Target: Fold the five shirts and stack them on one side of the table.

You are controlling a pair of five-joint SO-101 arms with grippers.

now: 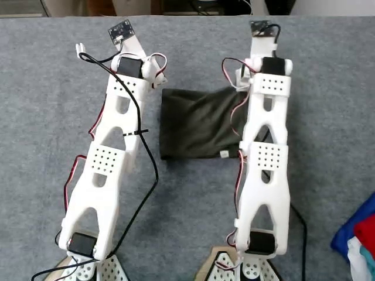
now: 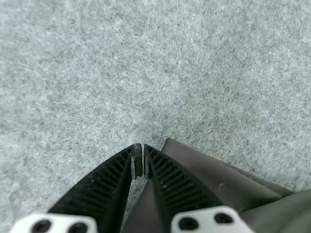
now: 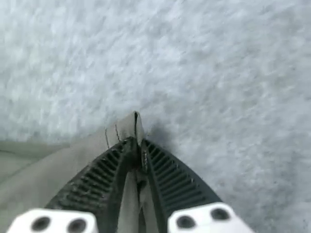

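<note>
The dark shirt [image 1: 199, 123] is laid out on the bench [image 1: 47, 88] — one edge is pinched by the right fingers [image 3: 167, 177], likely for folding. The left fingers [image 2: 97, 187] are pressed together beside it.

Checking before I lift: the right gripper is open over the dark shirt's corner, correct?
Not open. The right gripper is shut on the shirt at that corner, with a tip of fabric poking out past its closed jaws. The right wrist view shows it.
</note>
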